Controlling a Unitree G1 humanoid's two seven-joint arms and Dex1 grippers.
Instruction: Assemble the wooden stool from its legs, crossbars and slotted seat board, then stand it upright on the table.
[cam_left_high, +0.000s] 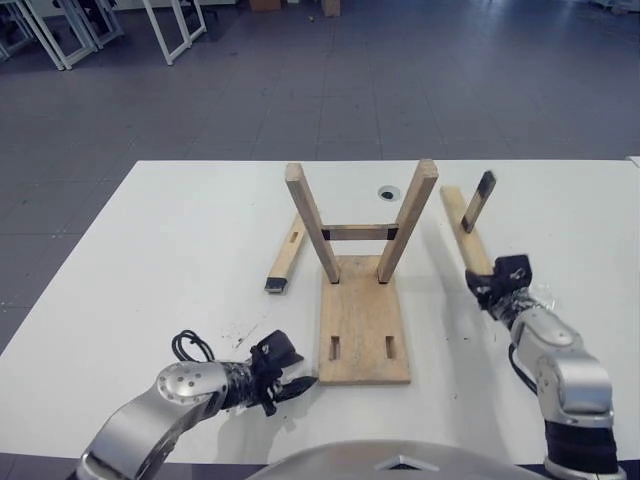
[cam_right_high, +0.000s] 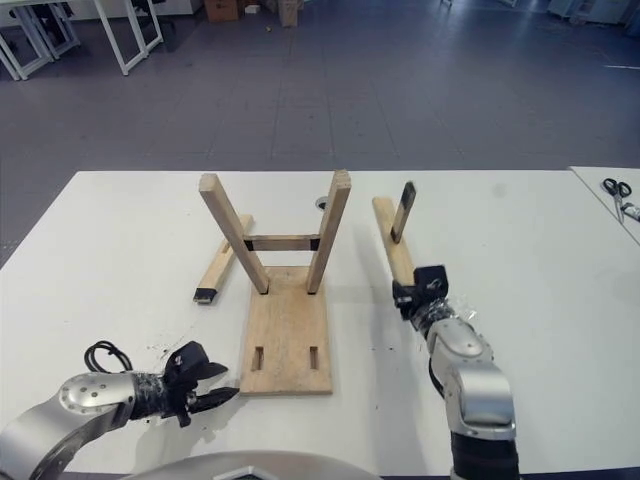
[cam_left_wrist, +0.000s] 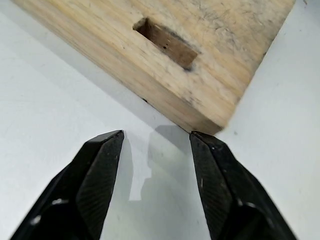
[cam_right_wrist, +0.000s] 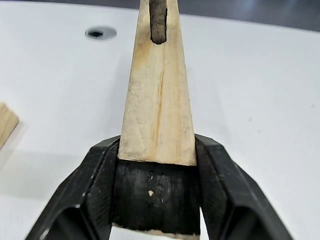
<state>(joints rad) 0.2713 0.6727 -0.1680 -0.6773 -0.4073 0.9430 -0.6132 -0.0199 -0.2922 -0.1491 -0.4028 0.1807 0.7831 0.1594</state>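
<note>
Wood, unfinished; stiff and probably light. Board (cam_left_high: 362, 325) lies flat on the table (cam_left_high: 180, 250) with upright legs (cam_left_high: 312, 222) in its far slots, joined by a crossbar (cam_left_high: 358, 233); the near slots are vacant. Left leg (cam_left_high: 285, 255) lies loose beside the board. Right leg (cam_left_high: 463, 232) lies flat with a second crossbar (cam_left_high: 480, 198) standing in its slot. Right end effector (cam_right_wrist: 157, 150) is clamped on that leg's dark near end. Left end effector (cam_left_wrist: 156, 140) is apart, just off the board's near corner. Likely best gripped across flat faces, near an end.

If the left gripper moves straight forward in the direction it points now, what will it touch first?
Most likely the near corner of the seat board, which lies straight ahead of the open left gripper. How far ahead is hard to judge.
</note>
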